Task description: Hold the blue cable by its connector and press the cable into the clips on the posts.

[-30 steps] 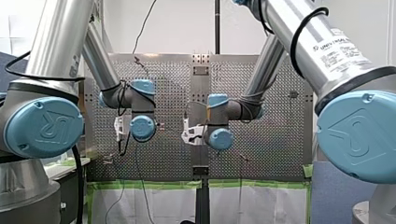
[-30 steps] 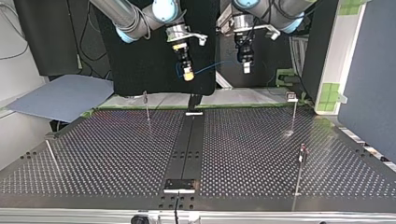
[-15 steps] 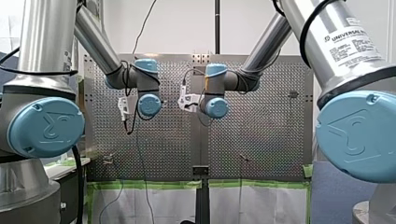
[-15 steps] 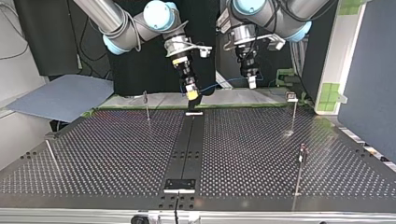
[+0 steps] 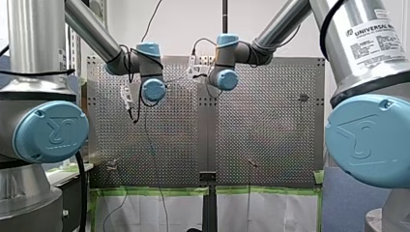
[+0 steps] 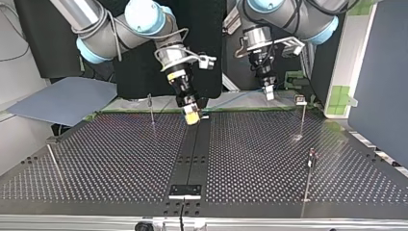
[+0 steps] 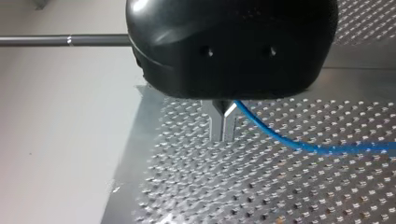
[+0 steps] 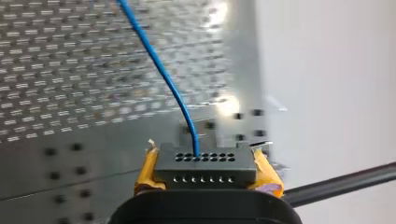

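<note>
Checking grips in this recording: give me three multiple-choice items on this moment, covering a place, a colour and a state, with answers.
1. Where is the dark grey perforated connector block? A on the table; B between my right gripper's pads; C in a post clip.
2. Those pads are: A yellow; B green; C white.
3. My left gripper's metal fingers are: A spread wide; B shut on the thin blue cable; C around a post.
Answers: B, the right wrist view shows it clamped there; A, they show yellow beside the block; B, the fingers meet, the cable leaving between them.
</note>
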Robot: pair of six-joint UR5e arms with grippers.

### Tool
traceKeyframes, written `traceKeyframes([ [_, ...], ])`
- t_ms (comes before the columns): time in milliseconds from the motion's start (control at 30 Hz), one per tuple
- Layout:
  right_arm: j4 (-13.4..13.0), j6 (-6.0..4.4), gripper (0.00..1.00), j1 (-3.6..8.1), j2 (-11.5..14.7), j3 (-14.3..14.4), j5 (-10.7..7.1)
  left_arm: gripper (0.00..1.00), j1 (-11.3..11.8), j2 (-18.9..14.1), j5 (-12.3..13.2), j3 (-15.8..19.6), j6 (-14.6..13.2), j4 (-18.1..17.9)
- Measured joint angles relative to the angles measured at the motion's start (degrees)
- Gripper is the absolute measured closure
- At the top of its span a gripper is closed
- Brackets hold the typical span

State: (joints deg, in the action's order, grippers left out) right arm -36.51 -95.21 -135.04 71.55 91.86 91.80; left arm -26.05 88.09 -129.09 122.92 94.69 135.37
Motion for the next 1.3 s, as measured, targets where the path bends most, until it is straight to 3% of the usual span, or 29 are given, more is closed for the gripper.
traceKeyframes([
  [167, 2.39, -1.06, 1.00, 0.74, 0.24, -1.49, -1.52, 1.00, 1.05, -2.45, -0.03, -1.21, 0.81, 2.42],
  [333, 3.40, -1.54, 1.00, 1.15, -1.59, -2.71, -2.50, 1.00, 2.06, -4.19, 0.07, -2.22, 2.24, 4.42],
  [633, 3.52, -1.65, 1.00, 0.47, -4.56, -5.10, -4.74, 1.00, 4.79, -4.43, 0.82, -5.03, 2.78, 6.68],
  [1000, 4.76, -1.86, 1.00, -0.27, -4.78, -10.08, -5.71, 1.00, 10.72, -4.40, 6.37, -5.96, 6.17, 8.05],
  [1300, 5.33, -3.04, 1.00, -0.76, -5.20, -12.52, -6.41, 1.00, 15.35, -4.39, 10.82, -8.31, 8.86, 8.81],
])
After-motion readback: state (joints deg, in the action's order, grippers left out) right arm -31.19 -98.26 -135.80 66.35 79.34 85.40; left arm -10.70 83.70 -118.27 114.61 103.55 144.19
